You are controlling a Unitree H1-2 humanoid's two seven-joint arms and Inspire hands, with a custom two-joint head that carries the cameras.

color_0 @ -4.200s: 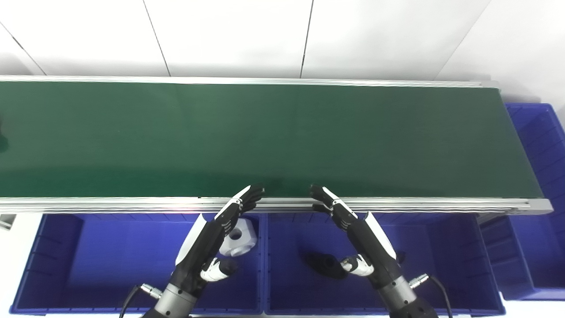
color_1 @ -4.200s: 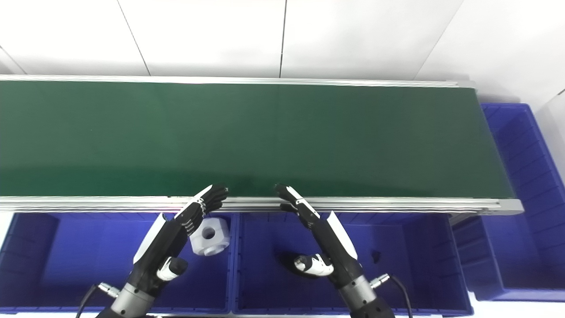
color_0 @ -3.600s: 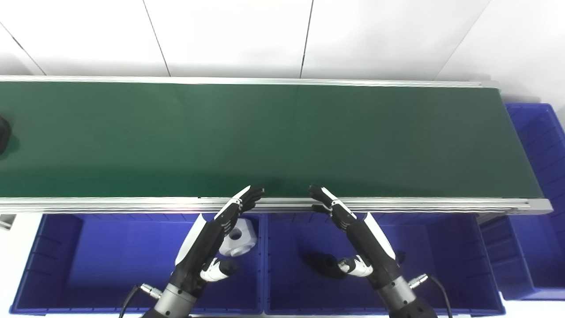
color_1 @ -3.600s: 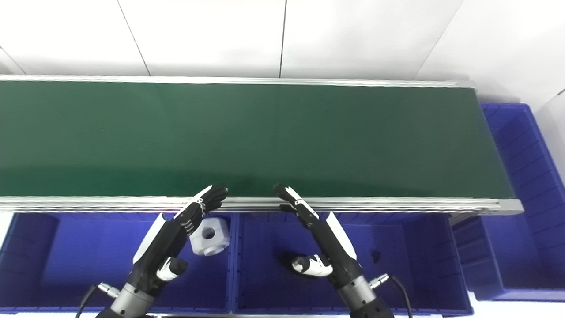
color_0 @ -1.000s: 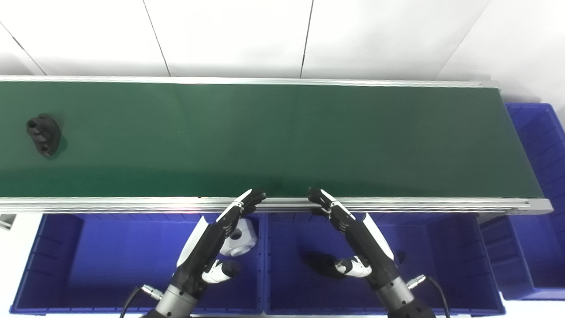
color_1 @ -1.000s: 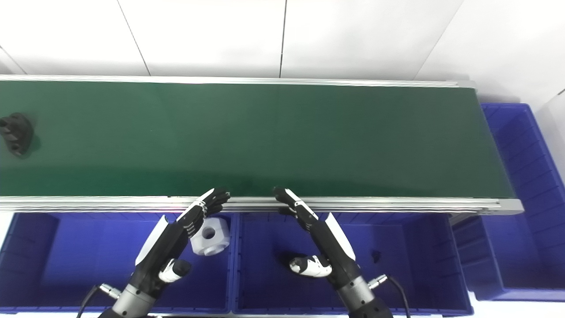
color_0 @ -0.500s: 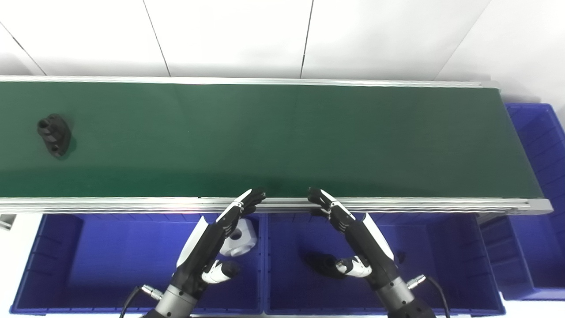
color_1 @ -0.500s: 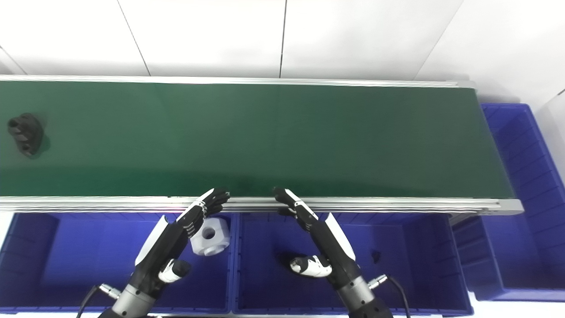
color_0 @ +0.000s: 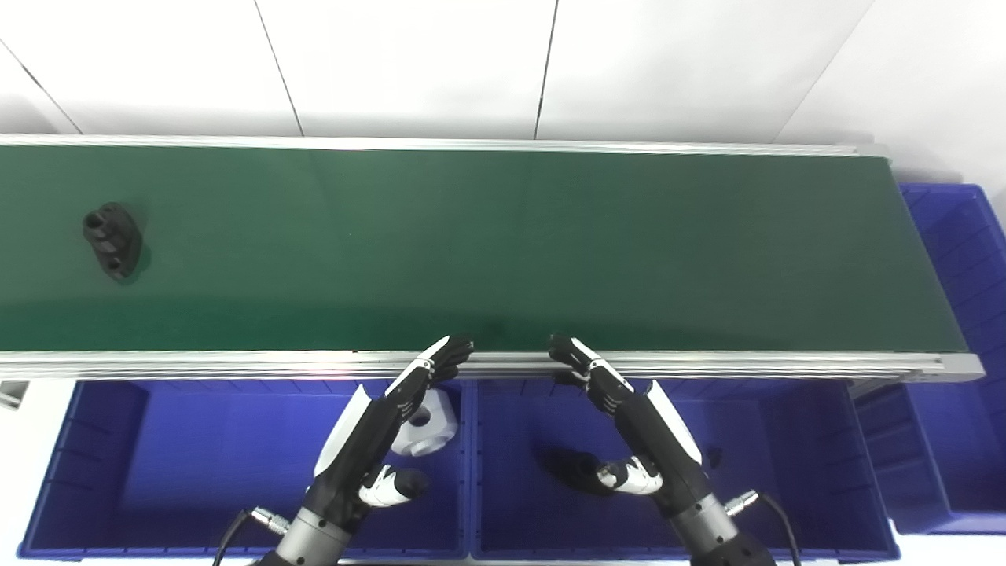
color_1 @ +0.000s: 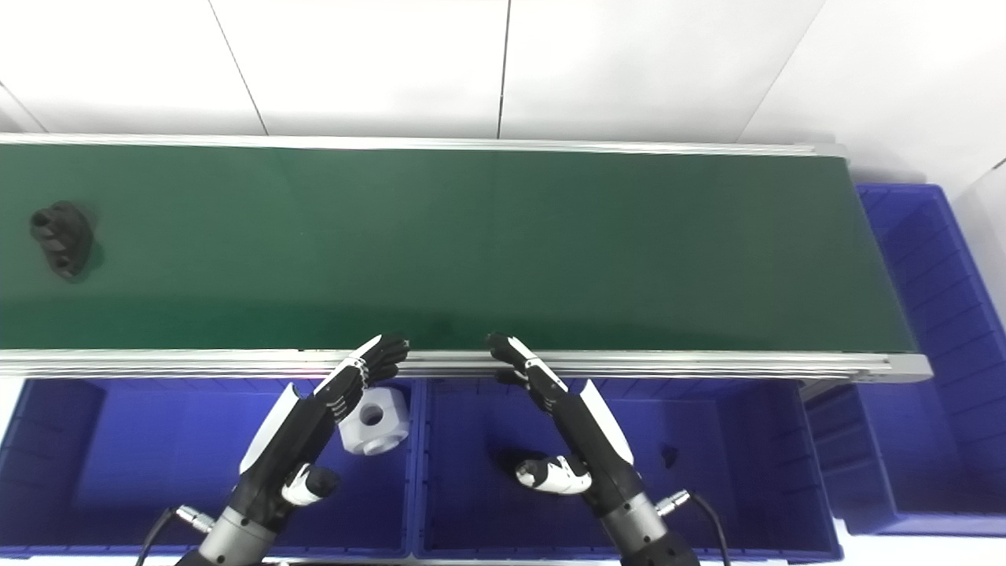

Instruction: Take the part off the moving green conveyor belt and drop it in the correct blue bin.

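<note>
One green conveyor belt spans the frame. Three blue bins are visible. Two robot hands, left robot hand and right robot hand, are spread, holding nothing. One black part lies on the belt's far left.

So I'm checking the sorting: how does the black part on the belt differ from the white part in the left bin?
The black part is dark and elongated; the white part is pale and blocky with one round hole. The black part lies on the green conveyor belt, far left, clear of both hands; the white part sits in the left blue bin, partly behind the left robot hand. Neither is held.
</note>
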